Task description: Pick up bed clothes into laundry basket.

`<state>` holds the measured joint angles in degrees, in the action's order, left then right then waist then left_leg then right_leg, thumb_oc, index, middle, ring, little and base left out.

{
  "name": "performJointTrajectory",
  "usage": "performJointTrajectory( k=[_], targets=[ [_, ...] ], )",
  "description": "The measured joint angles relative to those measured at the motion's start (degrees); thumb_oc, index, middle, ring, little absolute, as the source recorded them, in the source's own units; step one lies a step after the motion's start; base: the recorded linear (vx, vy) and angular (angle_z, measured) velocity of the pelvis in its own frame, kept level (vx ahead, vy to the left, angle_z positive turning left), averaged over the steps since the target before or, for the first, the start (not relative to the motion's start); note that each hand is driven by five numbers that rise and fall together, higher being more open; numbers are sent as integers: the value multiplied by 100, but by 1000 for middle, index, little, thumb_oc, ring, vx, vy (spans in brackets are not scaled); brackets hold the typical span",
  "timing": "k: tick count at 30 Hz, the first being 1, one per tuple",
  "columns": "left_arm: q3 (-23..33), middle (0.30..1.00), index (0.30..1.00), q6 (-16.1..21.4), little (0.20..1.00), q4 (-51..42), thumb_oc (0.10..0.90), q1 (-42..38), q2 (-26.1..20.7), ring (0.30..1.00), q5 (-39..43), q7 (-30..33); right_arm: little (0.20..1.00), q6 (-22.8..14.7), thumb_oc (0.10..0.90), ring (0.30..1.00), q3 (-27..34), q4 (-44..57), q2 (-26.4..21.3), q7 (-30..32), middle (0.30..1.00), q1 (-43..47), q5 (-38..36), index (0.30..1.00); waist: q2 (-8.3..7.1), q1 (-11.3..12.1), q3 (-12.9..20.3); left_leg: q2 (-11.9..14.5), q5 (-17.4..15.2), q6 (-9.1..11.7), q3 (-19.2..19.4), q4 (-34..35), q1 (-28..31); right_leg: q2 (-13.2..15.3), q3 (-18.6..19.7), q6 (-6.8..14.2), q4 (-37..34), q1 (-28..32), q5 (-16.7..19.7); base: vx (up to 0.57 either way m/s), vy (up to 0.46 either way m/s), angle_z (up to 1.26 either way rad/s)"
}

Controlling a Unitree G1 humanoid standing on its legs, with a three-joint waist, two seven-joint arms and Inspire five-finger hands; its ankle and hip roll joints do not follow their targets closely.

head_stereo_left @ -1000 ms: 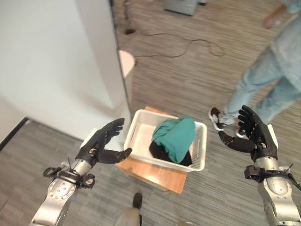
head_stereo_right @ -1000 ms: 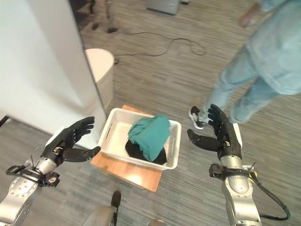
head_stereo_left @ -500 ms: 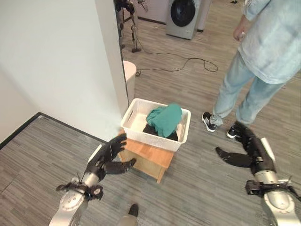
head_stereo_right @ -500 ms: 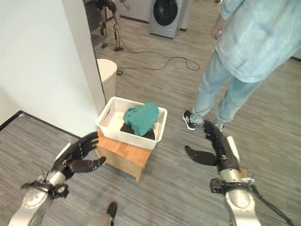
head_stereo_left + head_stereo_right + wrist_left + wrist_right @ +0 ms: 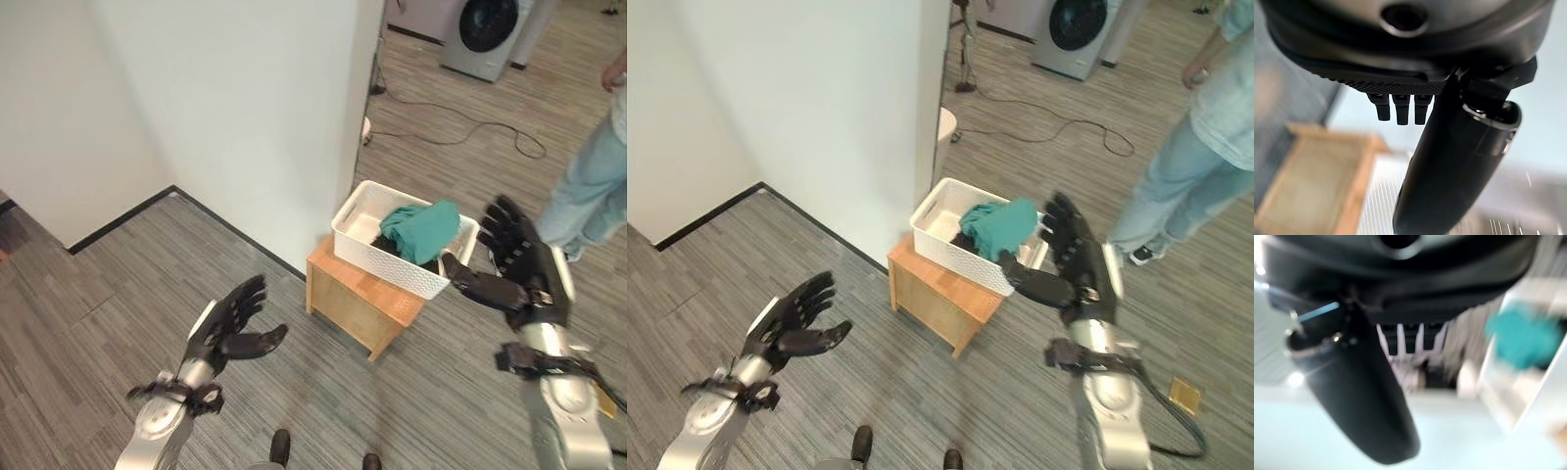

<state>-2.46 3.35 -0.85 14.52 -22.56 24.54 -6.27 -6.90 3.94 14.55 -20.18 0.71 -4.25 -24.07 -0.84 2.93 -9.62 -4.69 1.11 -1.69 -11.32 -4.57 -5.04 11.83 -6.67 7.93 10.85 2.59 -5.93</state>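
Teal and black laundry in a white basket, on light wood over grey striped flooring.

The laundry basket [image 5: 364, 233] is white with slotted walls; in it a teal cloth [image 5: 421, 227] lies over a black garment [image 5: 384, 242]. The small table [image 5: 345, 287] below is pale orange-brown wood. The floor [image 5: 88, 294] is grey with fine plank streaks. The wall [image 5: 216, 88] is plain white with a black skirting line. Both hands, left hand [image 5: 227, 321] and right hand [image 5: 519, 269], are black on silver-grey arms. A person's trousers [image 5: 593, 186] are faded light blue.

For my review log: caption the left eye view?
Open robot hands raised before a white basket holding green cloth.
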Motion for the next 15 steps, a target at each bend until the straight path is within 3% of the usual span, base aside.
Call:
performJointTrajectory(
  k=[2,3,4,5,6,7,8,9,10,11,12,13,14,15],
  targets=[
    [1,900,900,-2,900,90,800,-18,161,900,1,101,900,12,800,900,-248,-5,69,-54,900,-136,0,900,181,21,-21,-68,-25,-45,-345,-176,101,154,-70,-171,1266,-375,-168,78,83,151],
    [63,900,900,7,900,-79,800,57,112,900,-43,186,900,57,800,900,-423,6,56,-171,900,-158,16,900,200,207,-100,-228,121,-159,-529,-202,75,153,70,-335,1732,-344,-164,119,0,144],
    [36,900,900,4,900,-132,800,-16,87,900,-136,237,900,37,800,900,-399,50,117,-195,900,-236,20,900,205,253,-238,-367,197,-78,-741,-318,122,148,280,-460,2194,-341,-93,115,-53,296],
    [109,900,900,117,900,-177,800,-233,35,900,-200,273,900,63,800,900,-474,-91,122,-194,900,-584,12,900,137,70,-170,-633,146,-94,-1668,-506,73,-409,1591,-560,3095,-676,-213,138,-102,335],
    [269,900,900,162,900,-192,800,-236,21,900,-192,353,900,152,800,900,-531,-149,113,-261,900,-574,13,900,105,108,-121,-634,183,-85,-1779,-486,-47,-692,1990,-324,2557,-748,-454,198,-127,325],
    [352,900,900,178,900,-137,800,-302,-14,900,-134,402,900,157,800,900,-516,-150,114,-311,900,-547,12,900,102,253,-157,-640,149,-99,-1842,-391,-107,-814,2195,-363,2222,-908,-593,123,-107,165],
    [377,900,900,176,900,-19,800,-406,-63,900,-94,458,900,154,800,900,-450,-151,114,-324,900,-543,9,900,129,294,-170,-664,152,-104,-2024,-378,-139,-996,2440,-489,1894,-968,-689,245,-143,263],
    [346,900,900,160,900,380,800,-744,-163,900,22,527,900,142,800,900,-147,-213,135,-316,900,-574,6,900,202,66,-153,-676,-3,-110,-2675,-133,-245,-1332,2711,-686,562,-861,-744,158,-168,289],
    [348,900,900,161,900,483,800,-830,-260,900,22,557,900,143,800,900,-33,-256,188,-308,900,-577,5,900,98,66,-146,-658,-195,4,-2702,216,-190,-1326,2859,-787,162,-874,-696,206,-247,432],
    [237,900,900,150,900,805,800,-1154,-381,900,21,555,900,124,800,900,432,-285,319,-316,900,-710,-8,900,-244,-392,-152,-1013,-352,-115,-1980,-161,-360,-1075,3261,-720,-301,-677,-306,101,-268,395],
    [165,900,900,103,900,970,800,-1287,-203,900,19,573,900,100,800,900,776,-261,276,-297,900,-833,-36,900,-102,-738,-128,-939,-352,-317,-1342,-763,-484,-1101,3169,-619,-311,-327,-105,76,-182,410],
    [180,900,900,100,900,840,800,-1090,-31,900,27,651,900,100,800,900,1077,-289,172,-289,900,-946,-61,900,180,-830,2,-392,-212,-42,-1078,-386,-197,-1285,2774,-481,-161,-338,-69,22,-208,260],
    [259,900,900,132,900,671,800,-901,16,900,27,712,900,83,800,900,1228,-362,150,-206,900,-1014,-153,900,142,-715,76,-214,118,19,-501,-26,-37,-1223,2611,-352,40,-325,-359,-78,-370,132],
    [449,900,900,212,900,442,800,-628,65,900,27,844,900,27,800,900,1238,-354,11,-185,900,-1016,-181,900,124,-612,82,-20,357,-24,-4,239,77,-1125,2141,-337,127,-337,-470,-79,-534,32]
  ],
)
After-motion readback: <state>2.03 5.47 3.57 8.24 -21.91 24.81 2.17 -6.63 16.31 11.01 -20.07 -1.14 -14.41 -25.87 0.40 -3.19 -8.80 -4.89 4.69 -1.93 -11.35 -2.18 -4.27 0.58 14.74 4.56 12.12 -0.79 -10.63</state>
